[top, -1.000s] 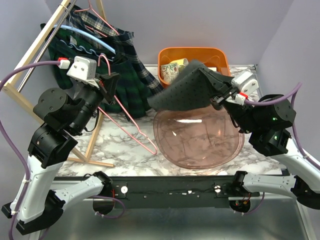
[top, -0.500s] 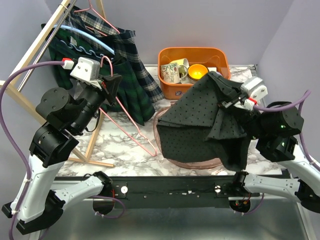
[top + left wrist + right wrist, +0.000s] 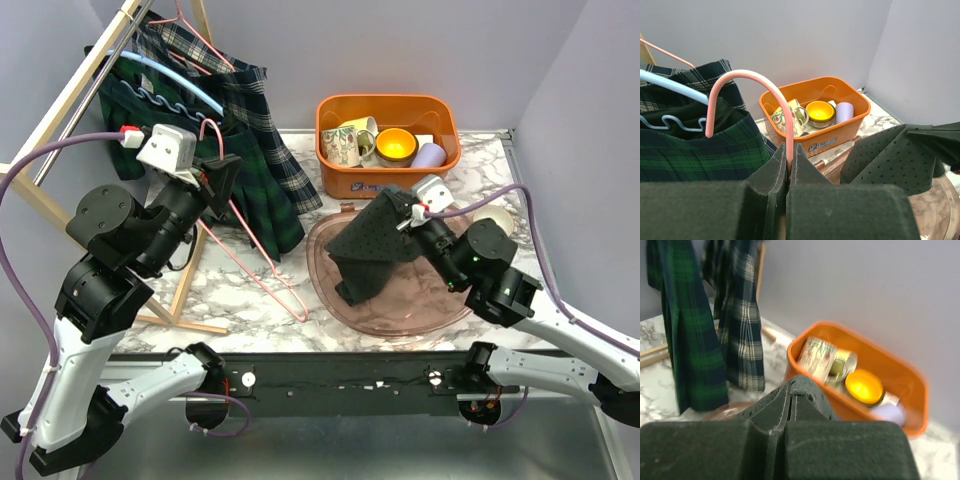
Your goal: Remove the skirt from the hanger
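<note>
While the skirt (image 3: 372, 252) overhangs the tray (image 3: 425, 312), the bin's (image 3: 852, 122) label (image 3: 823, 144) (dark blue) blurs.

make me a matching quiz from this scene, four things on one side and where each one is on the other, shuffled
Things
1. pink hanger
2. dotted skirt
3. yellow bowl
4. plaid skirts

Places
a. inside the orange bin
b. held above the pink tray
c. hanging on the wooden rack
d. pinched in the left gripper

Pairs: 1-d, 2-b, 3-a, 4-c
</note>
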Motion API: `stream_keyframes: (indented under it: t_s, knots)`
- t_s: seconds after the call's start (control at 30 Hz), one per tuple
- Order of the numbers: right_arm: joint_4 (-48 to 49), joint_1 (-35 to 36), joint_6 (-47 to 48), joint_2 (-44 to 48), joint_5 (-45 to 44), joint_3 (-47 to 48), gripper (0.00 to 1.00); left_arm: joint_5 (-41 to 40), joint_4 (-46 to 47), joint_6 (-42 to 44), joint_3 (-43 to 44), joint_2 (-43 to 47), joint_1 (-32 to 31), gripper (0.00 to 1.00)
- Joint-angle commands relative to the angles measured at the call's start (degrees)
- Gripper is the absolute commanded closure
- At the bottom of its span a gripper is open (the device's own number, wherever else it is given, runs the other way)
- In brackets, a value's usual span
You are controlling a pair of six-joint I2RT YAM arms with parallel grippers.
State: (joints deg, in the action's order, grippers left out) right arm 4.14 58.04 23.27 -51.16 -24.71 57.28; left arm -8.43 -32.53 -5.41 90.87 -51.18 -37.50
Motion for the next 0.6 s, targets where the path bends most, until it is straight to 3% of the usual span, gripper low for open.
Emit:
stream_keyframes:
  t_s: [0.0,0.13,0.2,0.23,0.4,0.53,0.57]
  knots:
    - [-7.28,-0.38,-29.49,2.46,-10.70,-7.23,0.99,1.57,1.68,0.05,-1.40,0.38,0.14,1.00]
    - [-13.63,-0.30,-47.06,4.57,-11.06,-17.01,0.99,1.83,1.16,0.05,-1.05,0.11,0.05,1.00]
    - [-15.56,-0.38,-53.81,4.58,-12.54,-20.26,0.93,2.01,0.72,0.05,-0.70,0.20,0.05,1.00]
    - [-16.44,-0.30,-55.77,4.40,-13.17,-22.45,0.82,2.01,0.63,0.05,-0.69,0.29,0.05,1.00]
    - [-24.96,-0.30,-66.93,-0.51,-20.10,-24.41,0.69,1.75,0.89,0.05,-1.22,0.73,0.05,1.00]
    - [-33.30,-0.30,-72.39,-2.98,-21.61,-20.46,0.38,1.48,0.89,0.40,-1.75,0.73,0.05,1.00]
    - [-37.76,-0.30,-73.01,-2.72,-21.52,-17.32,0.34,1.40,0.98,0.49,-1.75,0.73,0.05,1.00]
